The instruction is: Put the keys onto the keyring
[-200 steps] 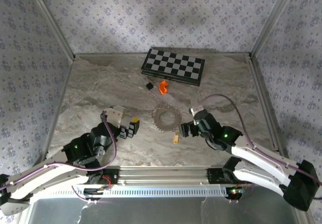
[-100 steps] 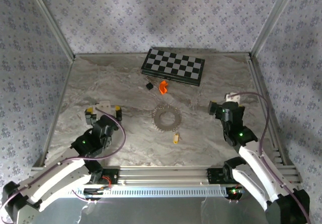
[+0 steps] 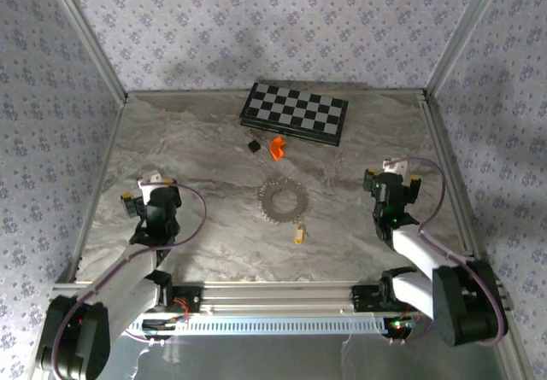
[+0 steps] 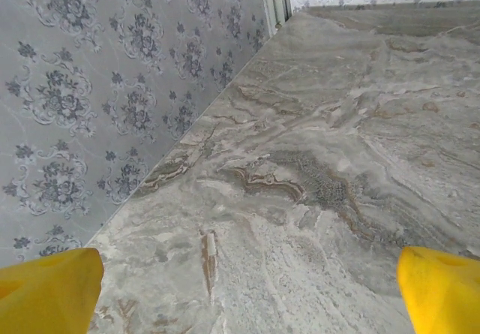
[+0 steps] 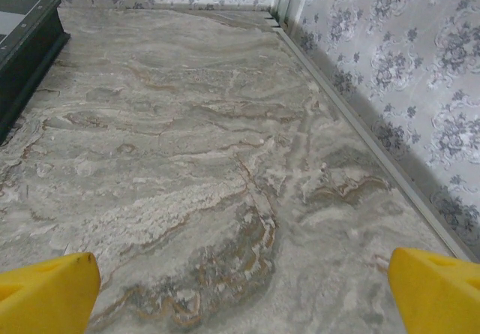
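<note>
Keys (image 3: 299, 233), one small yellow-orange piece, lie flat on the marble table (image 3: 197, 149), just on your near side of the keyring (image 3: 283, 200) and not touching it. That ring rests mid-table as a toothed silver circle. Behind it you have an orange curved piece (image 3: 276, 147), a black cube (image 3: 253, 145) and the chessboard (image 3: 295, 113). Your left gripper (image 3: 145, 190) and right gripper (image 3: 391, 178) stand well out to either side, jaws spread wide and empty, yellow fingertips (image 4: 45, 289) over bare marble.

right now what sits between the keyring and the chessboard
Top view: an orange curved piece lies between the keyring and the chessboard, a small black cube beside it.
</note>
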Robot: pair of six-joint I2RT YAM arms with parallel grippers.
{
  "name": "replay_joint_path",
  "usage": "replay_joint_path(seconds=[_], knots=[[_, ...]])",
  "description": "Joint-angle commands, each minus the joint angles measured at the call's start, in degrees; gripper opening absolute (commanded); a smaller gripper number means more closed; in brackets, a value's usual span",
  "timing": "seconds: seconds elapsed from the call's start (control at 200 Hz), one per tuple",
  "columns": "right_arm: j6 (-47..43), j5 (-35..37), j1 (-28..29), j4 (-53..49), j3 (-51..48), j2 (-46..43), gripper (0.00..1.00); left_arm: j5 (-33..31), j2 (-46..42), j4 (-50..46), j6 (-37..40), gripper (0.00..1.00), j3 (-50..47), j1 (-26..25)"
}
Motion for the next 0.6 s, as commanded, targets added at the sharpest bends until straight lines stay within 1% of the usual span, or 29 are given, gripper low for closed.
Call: replay_joint_path(seconds=[0.0,0.075,0.245,0.33,0.43,0.53,0.56,0.595], knots=[[-2.59,1.54,-0.29,10.04,0.16,4.48,1.00,3.00,5.03,8.32,-0.30,1.00,2.57,1.72],[-2.63,1.28,-0.25,12.90,0.41,7.62,1.00,3.13,9.24,9.49,-1.75,0.99,4.09,2.66],[-3.40,2.11,-0.44,17.50,0.95,12.96,1.00,3.23,18.09,17.56,-0.79,1.00,4.76,3.35],[-2.72,-0.24,-0.89,18.93,0.93,13.95,1.00,4.40,20.43,20.11,0.18,0.99,5.17,3.50],[-2.99,-1.60,-1.72,21.14,1.48,16.73,0.99,5.28,23.26,26.49,0.93,0.99,4.56,3.86],[-2.01,-0.06,-2.47,25.04,1.34,20.23,1.00,4.72,24.76,25.70,1.78,1.00,5.99,3.95],[-4.75,-0.64,-2.70,27.11,1.41,21.01,1.00,4.84,25.11,25.84,2.20,0.99,6.27,3.95],[-5.37,-0.78,-2.84,26.98,2.02,21.32,1.00,4.86,25.46,25.84,2.60,1.00,6.54,3.95]])
